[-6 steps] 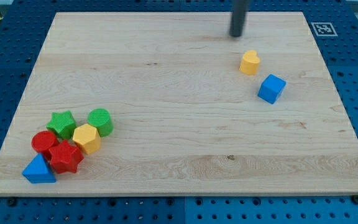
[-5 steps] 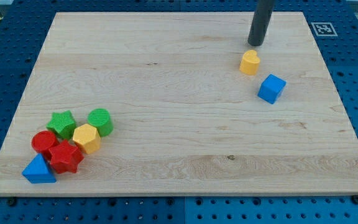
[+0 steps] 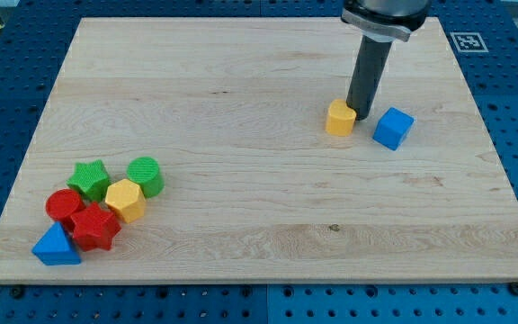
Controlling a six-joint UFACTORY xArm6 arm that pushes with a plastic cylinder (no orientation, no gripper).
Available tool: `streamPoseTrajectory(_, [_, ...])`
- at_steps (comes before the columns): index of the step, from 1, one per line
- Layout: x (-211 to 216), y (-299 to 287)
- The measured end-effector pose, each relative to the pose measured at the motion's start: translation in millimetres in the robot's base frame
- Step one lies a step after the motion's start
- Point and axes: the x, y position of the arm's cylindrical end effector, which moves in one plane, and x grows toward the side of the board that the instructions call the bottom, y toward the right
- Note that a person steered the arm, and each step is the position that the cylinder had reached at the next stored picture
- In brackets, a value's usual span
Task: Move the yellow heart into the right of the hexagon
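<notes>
Wooden table [image 3: 241,180] on a blue pegboard is where you work, and you have no pincer to see, so nothing can be said about it being apart or together; you push with a dark rod. My tip [image 3: 361,114] sits right at the upper right side of the yellow heart [image 3: 339,118], touching it or almost. The blue cube [image 3: 392,128] is just beside the tip on the view's right. Far off at the view's lower left is the yellow hexagon [image 3: 126,200], packed in with the green star [image 3: 89,179], green cylinder [image 3: 146,175], red blocks [image 3: 84,219] and blue triangle [image 3: 56,245]. Stay behind the heart and push slowly down and left. Keep the tip centred so the heart does not slip off sideways. Stop when it sits right of the hexagon, and do not bump the pile
</notes>
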Motion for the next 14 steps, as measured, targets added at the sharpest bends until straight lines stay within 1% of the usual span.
streamPoseTrajectory(2, [2,-44])
streamPoseTrajectory(3, [12,-64])
streamPoseTrajectory(4, [32,-78])
streamPoseTrajectory(7, [103,-82])
streamPoseTrajectory(9, [123,-82])
streamPoseTrajectory(10, [125,-87])
streamPoseTrajectory(14, [125,-185])
